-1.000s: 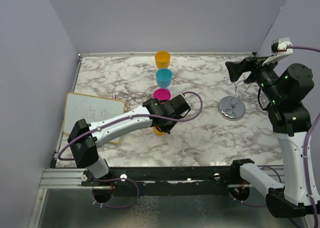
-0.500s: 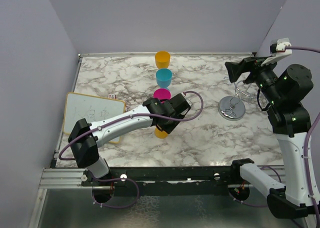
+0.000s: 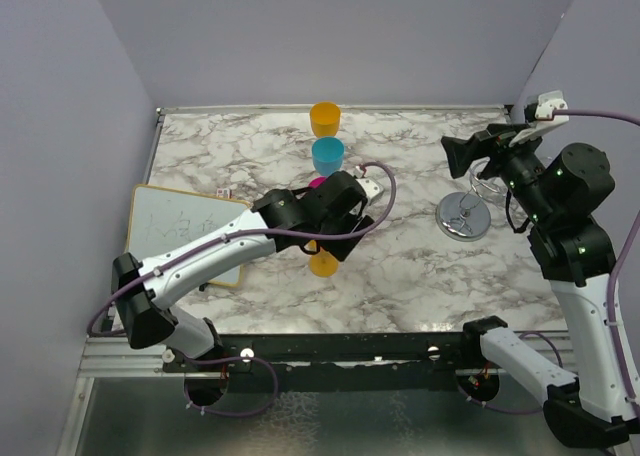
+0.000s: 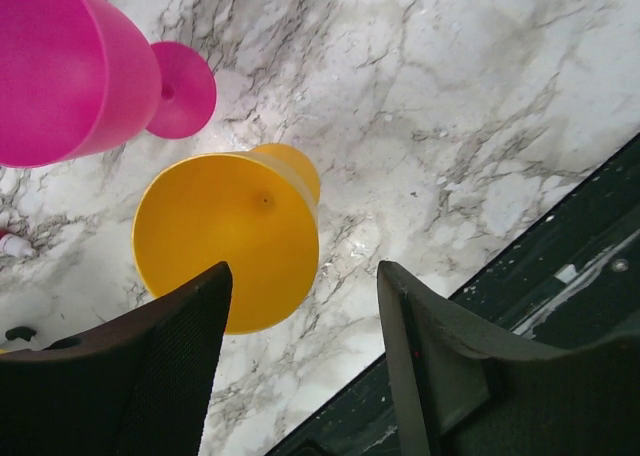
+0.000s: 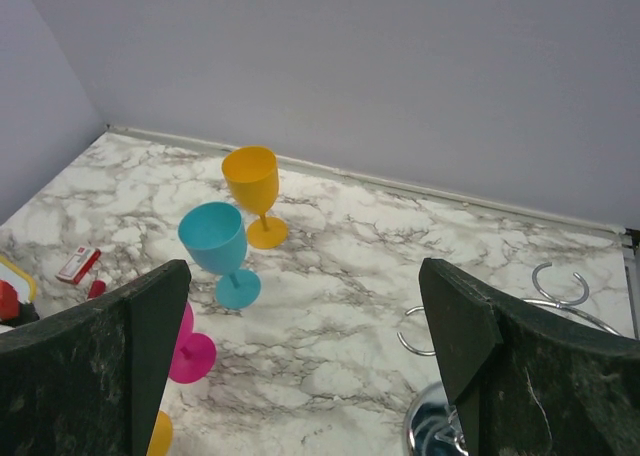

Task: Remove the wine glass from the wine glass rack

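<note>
Your wine glass rack (image 3: pixel 463 217) stands on the right side of the marble table (image 3: pixel 420 276). Its shiny round base sits flat, and its curved wire arms rise on the far side. Left of it, well apart, four glasses stand upright in a line running from near to far down the middle of the table. The yellow wine glass (image 4: pixel 235 236) is nearest. The pink wine glass (image 4: pixel 70 71) is just beyond it, then the blue wine glass (image 5: pixel 215 241), and the orange wine glass (image 5: pixel 251 181) is farthest, close to the back wall.

Your left gripper (image 4: pixel 300 276) hangs over the yellow wine glass with its fingers spread wide. In the wrist view you look straight down into the bowl. The left finger overlaps the rim there, and you cannot tell whether it touches. The left arm reaches across the table from the near left corner and hides most of the pink wine glass from the overhead camera.

Your right gripper (image 5: pixel 303 276) is raised above the table just beyond the rack, pointing left toward the row of glasses. Its fingers are wide apart with nothing between them.

At the left edge of the table lies a whiteboard (image 3: pixel 185 226). Just beyond it lies a small red and white object (image 5: pixel 78 264).
</note>
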